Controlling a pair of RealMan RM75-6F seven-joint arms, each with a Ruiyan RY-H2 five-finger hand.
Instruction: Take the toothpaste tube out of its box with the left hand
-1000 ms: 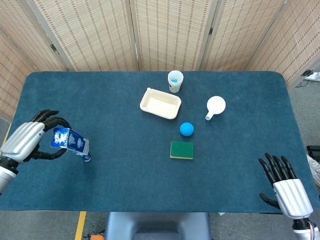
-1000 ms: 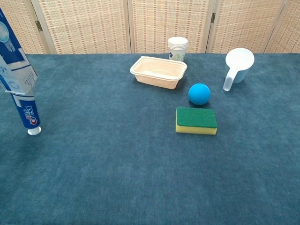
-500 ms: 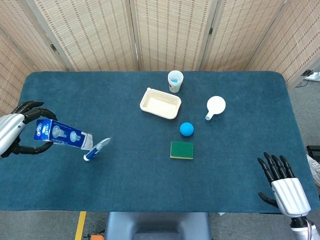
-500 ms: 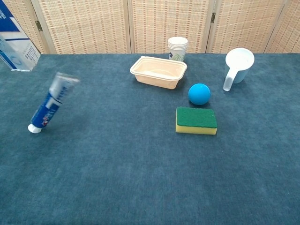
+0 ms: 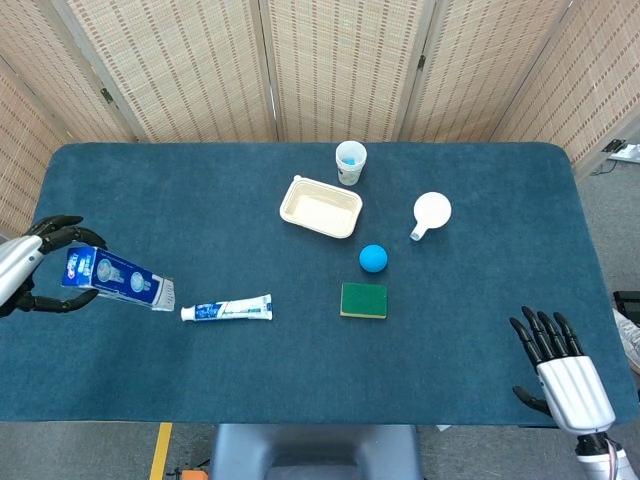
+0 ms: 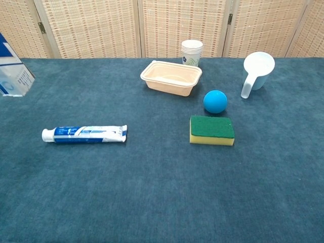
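One tube (image 5: 226, 311) flat on table, box (image 5: 115, 279) in left robot hand (image 5: 30, 272).

Head view: the left hand (image 5: 22, 275) is cut by the frame edge at 9 o'clock; the right hand (image 5: 560, 362) is cut at 5 o'clock. Chest view: only the box (image 6: 12, 68) end shows at 9 o'clock. The box's small print is illegible.

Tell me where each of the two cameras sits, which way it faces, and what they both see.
Head view: high above the near edge, looking down at the whole table; left hand holding the box, right hand open.
Chest view: low at the near edge, facing the screens; no hand visible.
Shared: toothpaste tube, box, sponge.
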